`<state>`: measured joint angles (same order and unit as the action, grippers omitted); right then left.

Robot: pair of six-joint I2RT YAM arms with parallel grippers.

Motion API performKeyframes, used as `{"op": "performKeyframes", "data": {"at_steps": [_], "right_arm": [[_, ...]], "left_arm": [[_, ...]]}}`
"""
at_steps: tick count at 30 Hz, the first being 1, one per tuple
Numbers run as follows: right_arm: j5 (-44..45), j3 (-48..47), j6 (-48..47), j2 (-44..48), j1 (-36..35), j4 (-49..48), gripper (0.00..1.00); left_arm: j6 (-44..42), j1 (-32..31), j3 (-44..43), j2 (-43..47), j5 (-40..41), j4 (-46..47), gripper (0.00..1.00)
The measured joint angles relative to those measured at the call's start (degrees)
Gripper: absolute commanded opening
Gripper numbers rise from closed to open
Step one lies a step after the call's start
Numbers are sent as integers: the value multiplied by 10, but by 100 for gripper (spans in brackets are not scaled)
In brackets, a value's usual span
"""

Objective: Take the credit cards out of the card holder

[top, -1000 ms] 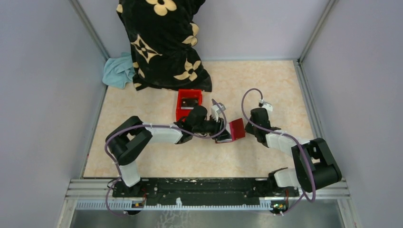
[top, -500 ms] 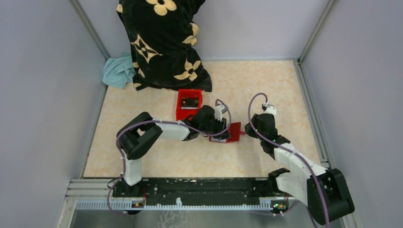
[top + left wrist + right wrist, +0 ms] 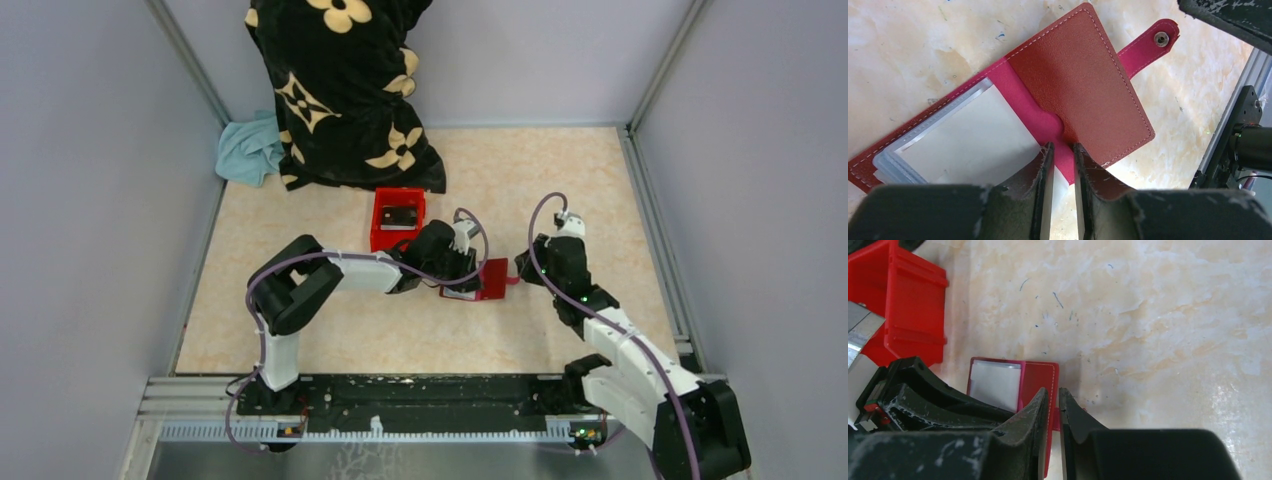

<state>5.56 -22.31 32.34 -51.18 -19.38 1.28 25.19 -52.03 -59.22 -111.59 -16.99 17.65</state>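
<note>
The left claw (image 3: 1063, 150) sits low over the one card holder (image 3: 1083, 75). Its two fingers are drawn to a narrow slit right at the pink fold, and we cannot tell whether they pinch anything or merely press there. The holder lies open and flat on the table (image 3: 560, 180). One half is a grained dark red cover, and the other is a clear sleeve showing one pale card (image 3: 968, 135); how many more lie stacked under it we cannot tell. One strap (image 3: 1143, 47) with one metal snap (image 3: 1161, 38) sticks out from the cover's far edge toward the right claw (image 3: 1053, 392). That claw also has its two fingers almost together, just beside the strap end, and we cannot tell whether it has hold of it. From above we count two arms, meeting at the holder near the middle of the table. Just behind the left claw stands one bright red box (image 3: 908, 315) with something dark inside. Farther back, one black blanket (image 3: 340, 90) with cream flowers is heaped against the wall, with one teal cloth (image 3: 248, 150) beside it on the left.
</note>
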Motion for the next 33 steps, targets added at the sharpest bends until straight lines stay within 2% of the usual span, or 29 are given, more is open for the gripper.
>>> {"op": "performKeyframes", "data": {"at_steps": [3,8,12,19,24,33], "right_arm": [[-23,0,-2,-7,0,-11,0],[-54,0,-4,-49,-15,-31,0],[-74,-3,-12,-94,-31,-56,0],[-96,-3,-13,-172,-34,-91,0],[-100,-3,-15,-206,-34,-100,0],[-100,-3,-17,-236,-34,-131,0]], "left_arm": [[-4,0,0,0,-6,-1,25],[-10,0,13,2,-26,22,26],[-17,0,71,35,-47,71,29],[-30,7,104,101,-11,103,29],[-23,27,103,104,31,86,24],[12,82,93,77,61,26,23]]}}
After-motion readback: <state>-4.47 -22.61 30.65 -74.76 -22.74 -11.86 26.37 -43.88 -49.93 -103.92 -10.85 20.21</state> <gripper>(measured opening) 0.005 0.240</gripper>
